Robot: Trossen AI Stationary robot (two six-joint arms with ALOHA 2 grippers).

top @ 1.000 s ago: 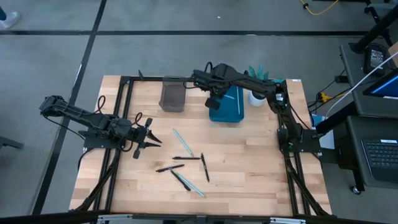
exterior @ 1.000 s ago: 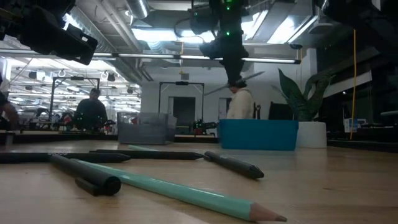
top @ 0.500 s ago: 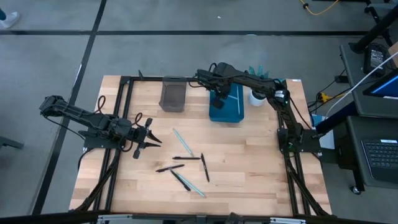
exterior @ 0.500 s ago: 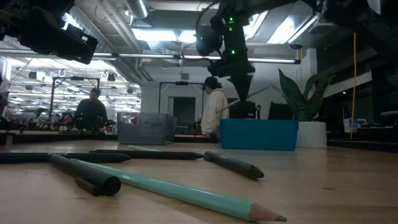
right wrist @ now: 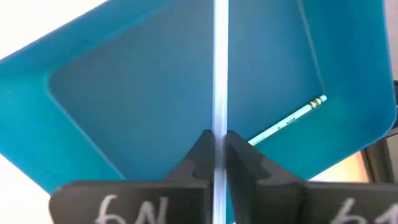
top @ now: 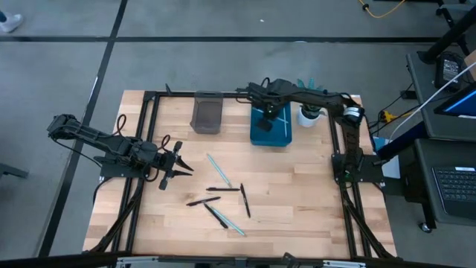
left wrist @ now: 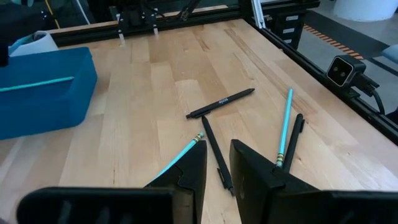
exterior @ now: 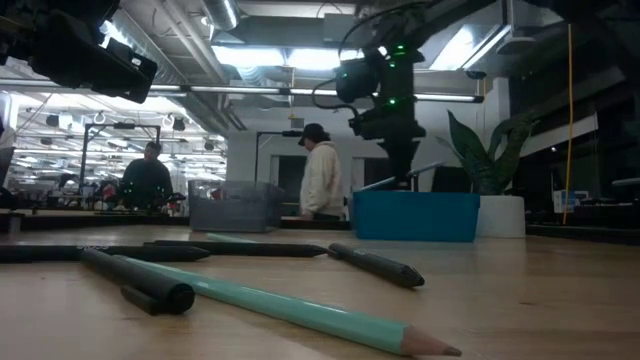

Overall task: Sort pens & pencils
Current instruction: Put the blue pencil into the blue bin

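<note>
My right gripper hangs over the blue bin at the table's far side, shut on a pale teal pencil. One teal pencil lies flat on the bin's floor. Several black pens and teal pencils lie loose on the wood mid-table: a teal pencil, a black pen and another black pen among them. My left gripper waits near the table's left side, narrowly open with nothing between its fingers. My right gripper pinches the teal pencil's shaft between its two fingers, about mid-length as the low view shows. The fingers come from above, pointing down, and lie across the pencil. The pencil sits slightly tilted, lifted clear above the bin.
A grey bin stands left of the blue one. A white pot with a plant stands to its right. Black frame rails run along the table's sides. A person walks in the room behind.
My right gripper has gone down and toward the table's right edge with the pencil, coming lower over the blue bin. The pencil stays pinched and clear of the bin. The loose pens and pencils lie as before.
</note>
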